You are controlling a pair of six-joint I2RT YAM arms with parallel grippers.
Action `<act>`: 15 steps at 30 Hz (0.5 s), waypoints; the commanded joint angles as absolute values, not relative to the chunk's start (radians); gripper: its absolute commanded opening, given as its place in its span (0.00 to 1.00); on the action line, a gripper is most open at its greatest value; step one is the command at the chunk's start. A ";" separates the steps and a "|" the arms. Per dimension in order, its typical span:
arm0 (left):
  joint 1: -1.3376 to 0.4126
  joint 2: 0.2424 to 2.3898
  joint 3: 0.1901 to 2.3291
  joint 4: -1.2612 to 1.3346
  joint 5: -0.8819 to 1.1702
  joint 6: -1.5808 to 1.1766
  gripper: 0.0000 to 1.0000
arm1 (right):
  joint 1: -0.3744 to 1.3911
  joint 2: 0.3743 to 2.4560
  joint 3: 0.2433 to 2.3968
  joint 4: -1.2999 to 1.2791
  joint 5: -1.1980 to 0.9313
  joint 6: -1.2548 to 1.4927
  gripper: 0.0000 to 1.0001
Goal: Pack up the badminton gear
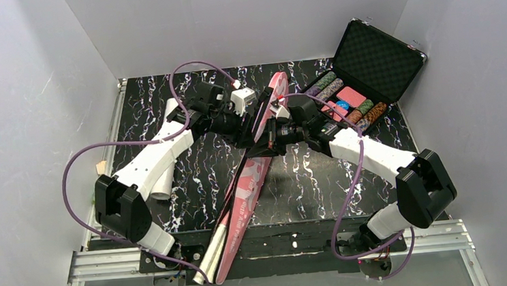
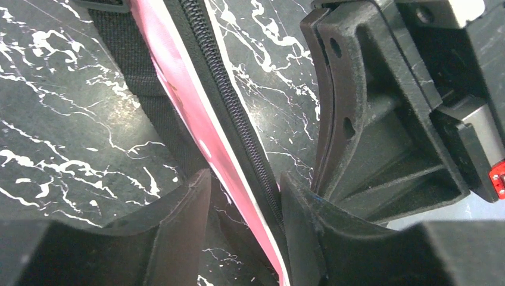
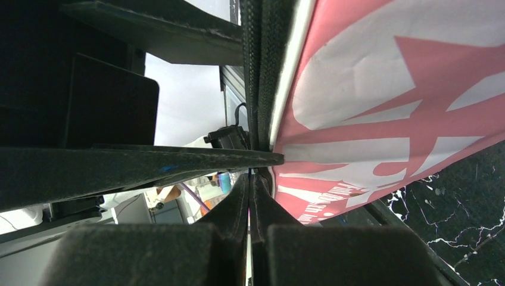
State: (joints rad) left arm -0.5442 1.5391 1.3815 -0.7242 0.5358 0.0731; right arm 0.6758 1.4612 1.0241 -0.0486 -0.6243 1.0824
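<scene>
The long pink SPORT bag point(image 1: 250, 177) is held diagonally above the table, and a white racket handle point(image 1: 209, 261) sticks out of its near end. My left gripper point(image 1: 248, 130) is open. Its fingers straddle the bag's pink edge point(image 2: 178, 89) and black zipper point(image 2: 220, 77), with the right finger against the zipper. My right gripper point(image 1: 269, 139) is just beside it. Its fingers are pressed together at the bag's zipper edge point(image 3: 259, 89), next to the printed pink side point(image 3: 387, 89). A white tube point(image 1: 162, 186) lies under my left arm. No shuttlecocks are in view.
An open black case of poker chips point(image 1: 368, 66) stands at the back right. The bag's black strap point(image 2: 131, 65) hangs over the marbled table beside the bag. Grey walls enclose the table on three sides. The two grippers almost touch.
</scene>
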 commanded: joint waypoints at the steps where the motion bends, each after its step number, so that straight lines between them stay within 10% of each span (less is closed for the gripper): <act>1: -0.541 1.570 1.365 -0.704 0.590 0.062 0.42 | 0.687 1.453 1.035 -0.009 -0.653 1.097 0.01; 8: -0.539 1.573 1.329 -0.634 0.627 0.020 0.00 | 0.693 1.450 1.037 0.015 -0.653 1.104 0.01; 15: -0.482 1.531 1.365 -0.591 0.520 -0.065 0.00 | 0.695 1.450 1.029 0.034 -0.653 1.112 0.01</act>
State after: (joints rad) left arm -0.5289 1.5757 1.3369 -0.6590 0.6144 -0.0208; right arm 0.6811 1.4654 1.0225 -0.0452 -0.5953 1.0943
